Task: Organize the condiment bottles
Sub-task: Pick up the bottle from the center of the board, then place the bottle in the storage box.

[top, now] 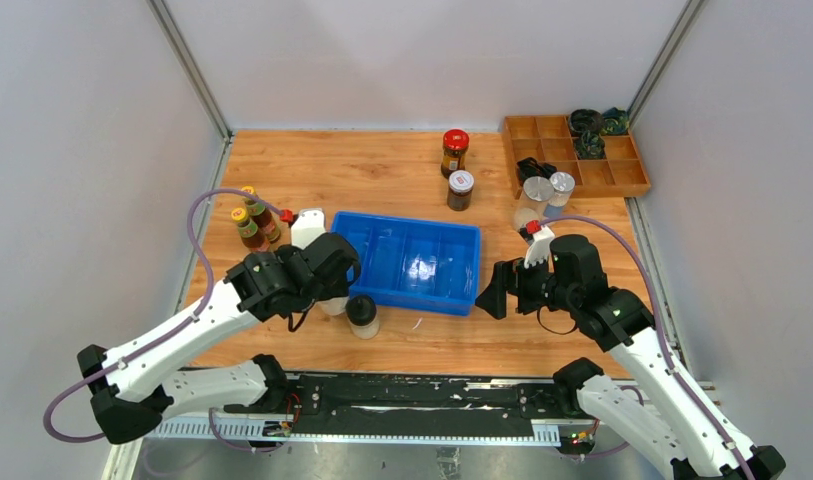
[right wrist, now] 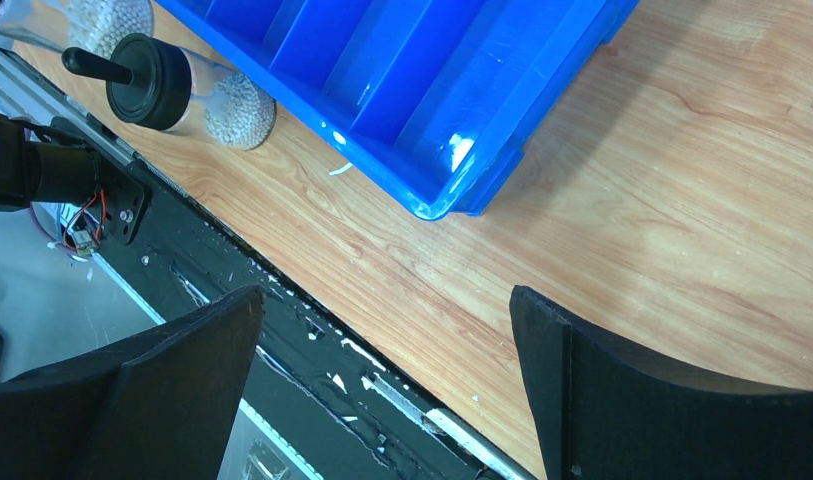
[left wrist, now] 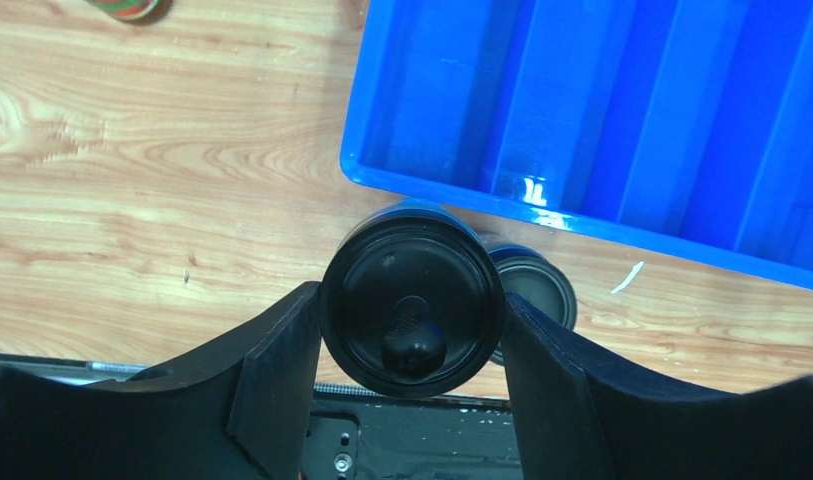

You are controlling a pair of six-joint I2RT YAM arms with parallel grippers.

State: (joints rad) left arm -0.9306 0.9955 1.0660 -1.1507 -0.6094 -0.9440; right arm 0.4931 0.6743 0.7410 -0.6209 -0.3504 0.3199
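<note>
My left gripper (top: 329, 283) (left wrist: 412, 318) is shut on a black-lidded clear shaker (left wrist: 412, 305), its fingers pressed on both sides of the lid, just in front of the blue bin (top: 414, 262) (left wrist: 622, 120). The second black-lidded shaker (top: 362, 314) (left wrist: 535, 288) (right wrist: 152, 80) stands right beside it. My right gripper (top: 494, 291) (right wrist: 382, 305) is open and empty, above the table near the bin's front right corner (right wrist: 432, 200). Two yellow-capped sauce bottles (top: 252, 220) stand at the left. A red-lidded jar (top: 454, 152) and a white-lidded dark jar (top: 461, 189) stand behind the bin. Two silver-lidded jars (top: 548, 189) stand by the tray.
A wooden compartment tray (top: 612, 175) at the back right holds black and green coiled items (top: 589, 128). The bin has several long empty compartments. The table's near edge and a black rail (top: 402, 395) (right wrist: 312, 350) lie just below both grippers. Walls enclose the left, right and back.
</note>
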